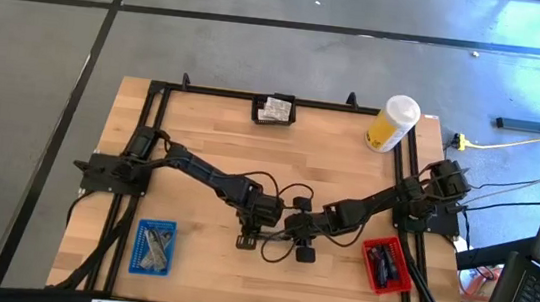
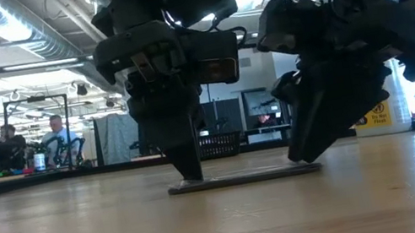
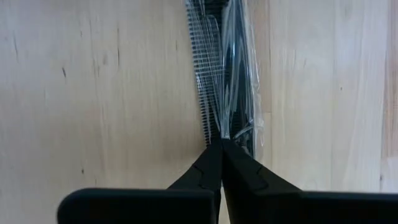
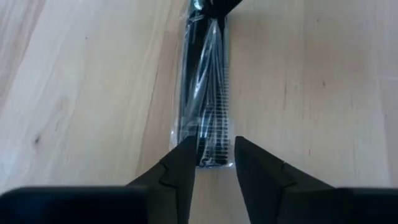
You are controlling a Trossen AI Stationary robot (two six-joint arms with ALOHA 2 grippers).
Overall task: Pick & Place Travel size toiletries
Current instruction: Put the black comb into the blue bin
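Observation:
One of the travel size toiletries, a slim black comb in a clear wrapper [image 3: 217, 74], lies flat on the wooden table [image 1: 210, 145] near its front middle, also seen in the low view as the wrapped comb [image 2: 244, 178]. My left gripper [image 3: 221, 146] is shut on one end of it, and shows as the left gripper [image 2: 191, 171] in the low view. My right gripper [image 4: 214, 165] stands open at the other end [image 4: 205, 155], one finger on either side; it shows as the right gripper [image 2: 304, 155] in the low view. My left gripper pinches the wrapper's end [image 3: 222, 134] between its two fingertips. The fingers slant steeply down from above and lie along the comb's length. The comb rests flat on the table. Whether my right gripper's fingers [image 4: 183, 165] touch the wrapper, I cannot tell.
A blue tray [image 1: 153, 247] with grey sticks sits at the front left, a red tray [image 1: 385, 265] with dark tubes at the front right. A black tray [image 1: 274, 109] with sachets and a yellow container [image 1: 391, 124] stand at the far edge.

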